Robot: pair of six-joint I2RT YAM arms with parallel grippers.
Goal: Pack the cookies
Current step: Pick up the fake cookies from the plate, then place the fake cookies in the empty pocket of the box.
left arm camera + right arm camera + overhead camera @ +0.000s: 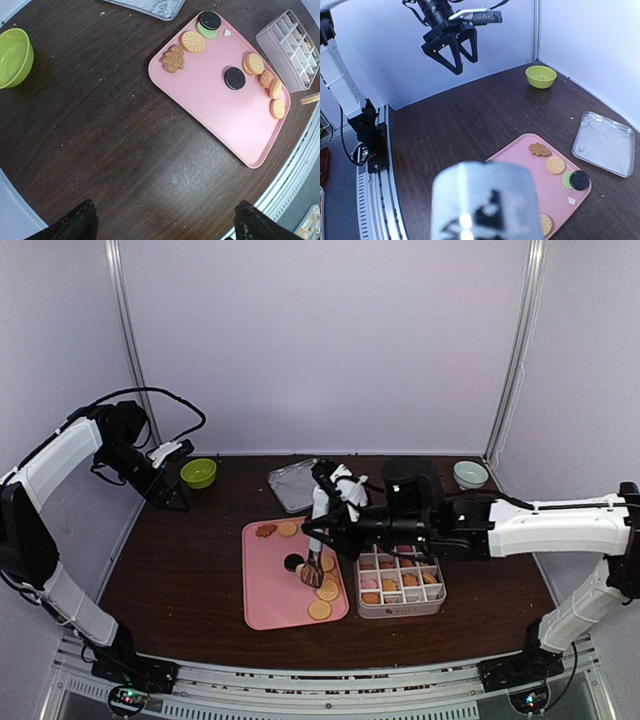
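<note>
- The right gripper [322, 533] reaches in over the middle of the table, clamped around a pair of metal tongs [313, 566]. Its own wrist camera is blocked at the bottom centre by blurred metal, so I judge that hold from overhead.
- The tongs point down, with their tips at the run of round golden cookies [327, 592] along the right side of the pink tray [268, 595]. I can't tell whether a cookie is pinched between them yet.
- The tongs make sense to me: the biscuits are small and lie flat, which would be awkward for broad fingers.
- The divided box [400, 582] sits just beside the tray's right edge. Several of its compartments already hold cookies, and from here each carry looks short.
- More cookies are spread across the tray. A brown flower-shaped cookie [173, 58] and a golden round lie at the far end, and a black cookie [234, 78] lies mid-tray. Another black one rests on a green disc at the far corner.
- The left gripper [456, 55] hangs raised well off to the left with its jaws spread wide and nothing in them. I would guess it is parked there out of the way, near the green bowl [198, 473].
- A metal tray [290, 485] lies behind the pink one, and a pale bowl [470, 474] sits at the far right corner.
- The table [180, 580] is dark wood grain flecked with crumbs. Pale walls stand on three sides, and a metal rail runs along the near edge.
</note>
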